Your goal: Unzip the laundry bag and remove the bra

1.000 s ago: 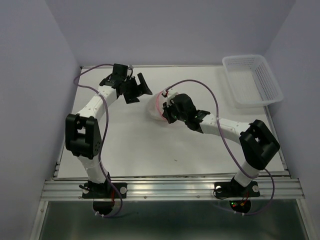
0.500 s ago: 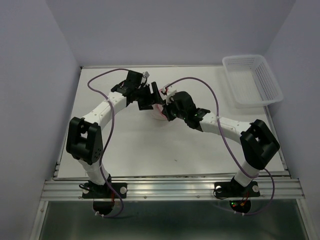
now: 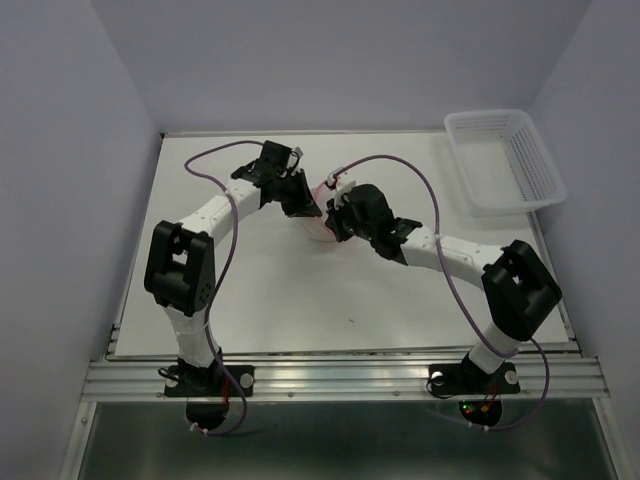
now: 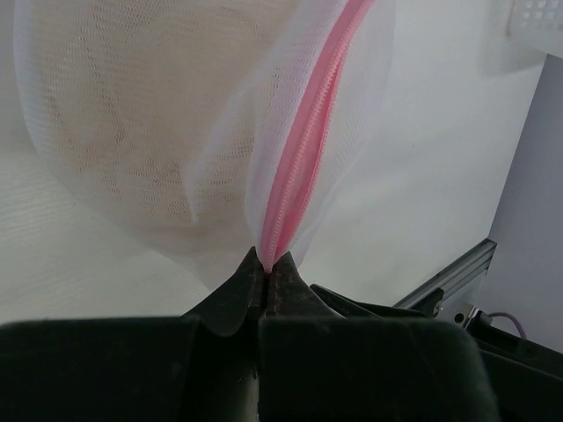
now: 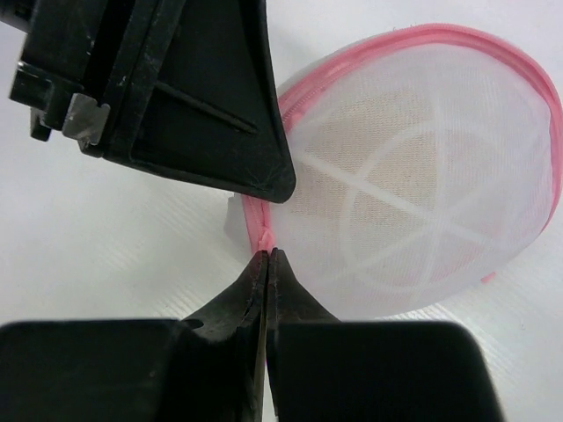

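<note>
Reaching in from the left, the elbowed left arm's left gripper [image 3: 301, 201] pinches the laundry bag [image 3: 317, 229] by its pink zipper rim [image 4: 303, 158] at mid-table. The right gripper [image 3: 334, 214] nips the same rim, fingertips close together. The bra [image 5: 387, 158] sits inside the bag. Bare table [image 3: 300, 300] lies nearer. The lattice basket [image 3: 505, 160] stands well apart at the far right.

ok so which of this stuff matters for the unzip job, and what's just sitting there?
Job:
- laundry bag, with its pink zipper
- bra, beige, seen through the mesh
- left gripper and right gripper, both pinched on the zipper rim

Lying about:
- basket, white, at the far right corner of the table
</note>
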Motion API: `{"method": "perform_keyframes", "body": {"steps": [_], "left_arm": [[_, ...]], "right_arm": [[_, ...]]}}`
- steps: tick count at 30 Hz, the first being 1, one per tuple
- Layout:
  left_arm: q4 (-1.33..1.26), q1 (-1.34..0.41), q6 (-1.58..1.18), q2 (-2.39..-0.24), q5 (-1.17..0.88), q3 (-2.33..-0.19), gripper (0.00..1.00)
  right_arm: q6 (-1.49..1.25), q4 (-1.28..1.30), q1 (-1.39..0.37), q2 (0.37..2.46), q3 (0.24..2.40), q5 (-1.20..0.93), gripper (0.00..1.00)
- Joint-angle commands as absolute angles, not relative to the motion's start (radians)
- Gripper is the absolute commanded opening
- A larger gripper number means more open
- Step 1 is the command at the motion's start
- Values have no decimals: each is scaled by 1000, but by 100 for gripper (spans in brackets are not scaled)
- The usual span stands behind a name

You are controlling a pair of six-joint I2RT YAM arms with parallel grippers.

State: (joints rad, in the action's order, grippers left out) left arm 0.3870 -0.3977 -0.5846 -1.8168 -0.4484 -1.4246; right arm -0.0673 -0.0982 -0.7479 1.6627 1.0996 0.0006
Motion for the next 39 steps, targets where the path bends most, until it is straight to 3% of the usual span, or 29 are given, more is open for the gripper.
{"method": "perform_keyframes", "body": {"steps": [1, 14, 22, 26, 36, 39], "left_arm": [[388, -396, -584, -1804, -433, -1488, 0], [307, -265, -623, -1717, -495, -1414, 0], [282, -244, -552, -1726, -609, -1425, 0], [304, -242, -534, -1717, -566, -1431, 0], [313, -253, -534, -1778, -555, -1492, 1], [314, -264, -531, -1808, -552, -1540, 9]], "right_arm": [[-84, -143, -756, 1617, 1075, 77, 1], [-182, -80, -700, 1575, 963, 271, 1], [-173, -136, -482, 1670, 983, 302, 1], [-144, -198, -379, 1724, 1018, 290, 1], [-80, -203, -452, 1576, 1005, 78, 1], [-61, -140, -523, 1545, 1022, 109, 1]]}}
